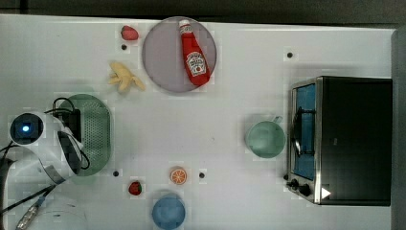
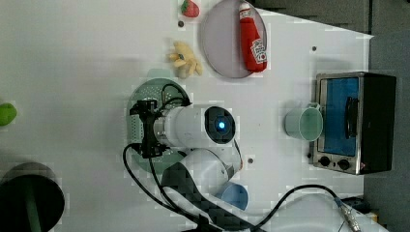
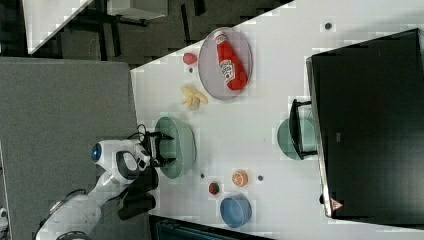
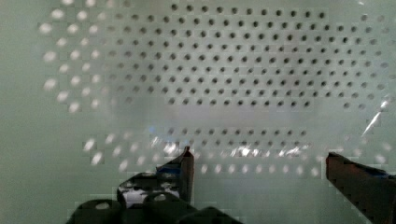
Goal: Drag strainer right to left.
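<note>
The strainer (image 1: 98, 132) lay at the far left of the bench (image 1: 215, 143) in the top view, its long axis running up and down that picture. The pincer (image 4: 259, 163) hung directly over its perforated bowl, spread wide, both tips just above the holes, pinching nothing.

The ketchup bottle (image 1: 194, 52) bears a label, seemingly Heinz, too small to read.

Spread hand (image 4: 259, 161) inside strainer (image 4: 233, 70)
</note>
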